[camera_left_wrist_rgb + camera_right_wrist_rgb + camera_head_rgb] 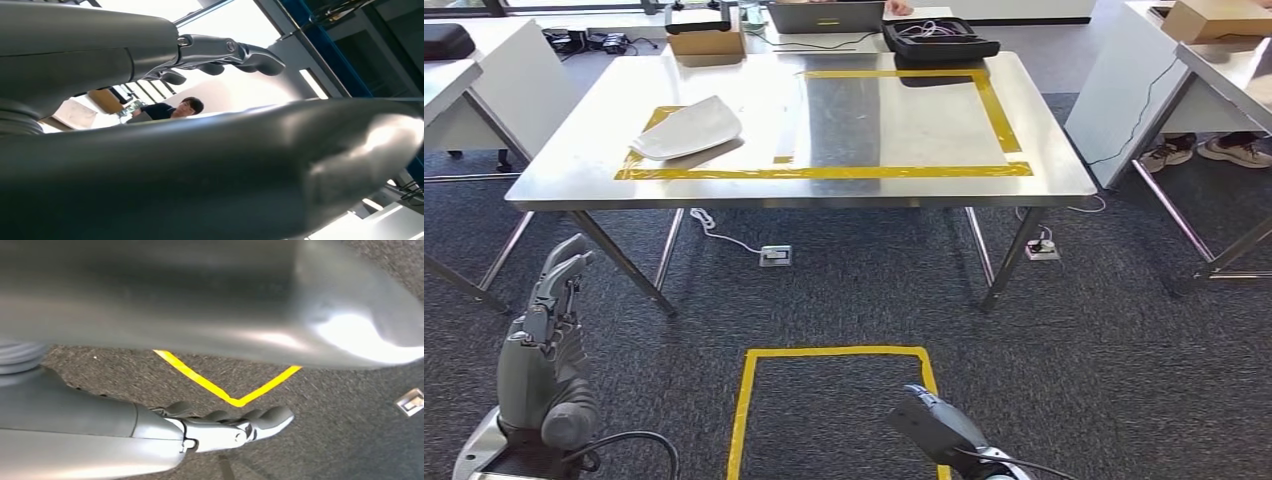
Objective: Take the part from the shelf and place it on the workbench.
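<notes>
A pale grey curved part (688,128) lies on the steel workbench (1064,175), at the left end of a yellow tape rectangle (824,172). My left hand (549,335) is raised at the lower left in the head view, well short of the bench, with its fingers (225,52) stretched out and nothing in it. My right hand (934,425) hangs low over the carpet near a yellow floor square (749,385); its fingers (235,425) are extended and hold nothing.
A cardboard box (707,40), a laptop (824,15) and a black case (939,38) sit at the bench's far edge. White tables stand at the left (494,70) and right (1224,60). A power strip (775,256) and cables lie under the bench. A person (170,109) sits beyond.
</notes>
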{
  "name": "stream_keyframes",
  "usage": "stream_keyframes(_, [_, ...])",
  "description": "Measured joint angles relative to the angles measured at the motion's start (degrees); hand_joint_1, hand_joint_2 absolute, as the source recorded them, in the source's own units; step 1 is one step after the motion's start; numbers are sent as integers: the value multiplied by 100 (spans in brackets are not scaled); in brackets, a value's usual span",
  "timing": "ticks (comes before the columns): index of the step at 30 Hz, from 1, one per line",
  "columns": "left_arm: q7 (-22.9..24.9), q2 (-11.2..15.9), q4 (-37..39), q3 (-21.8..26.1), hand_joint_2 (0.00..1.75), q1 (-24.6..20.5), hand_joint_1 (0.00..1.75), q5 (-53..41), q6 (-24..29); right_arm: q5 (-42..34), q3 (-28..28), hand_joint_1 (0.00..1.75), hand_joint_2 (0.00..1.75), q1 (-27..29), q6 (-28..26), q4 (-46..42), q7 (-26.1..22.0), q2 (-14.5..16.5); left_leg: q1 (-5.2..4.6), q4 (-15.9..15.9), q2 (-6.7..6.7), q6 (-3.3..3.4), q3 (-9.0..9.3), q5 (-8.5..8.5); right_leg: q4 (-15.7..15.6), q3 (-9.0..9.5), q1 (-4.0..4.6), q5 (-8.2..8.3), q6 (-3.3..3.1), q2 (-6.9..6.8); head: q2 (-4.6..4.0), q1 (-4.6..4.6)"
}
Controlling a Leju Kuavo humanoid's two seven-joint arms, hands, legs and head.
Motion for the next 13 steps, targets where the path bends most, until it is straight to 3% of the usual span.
stream_keyframes(2, [-14,0,1,0,0,0,0,-2,0,10,-9,0,0,1,0,0,3,0,7,-16,0,-75,-2,31,5,-16,4,7,-12,0,0,0])
stream_keyframes(5, [-19,0,2,0,0,0,0,-16,1,20,-23,0,0,1,0,0,8,0,11,-23,-1,-125,-8,51,7,-25,7,10,-16,0,0,0])
stream_keyframes(13, [-19,0,3,0,0,0,0,-65,12,32,-28,0,0,12,0,0,8,0,7,-9,-3,-133,-33,50,6,-38,1,13,-10,0,-1,0])
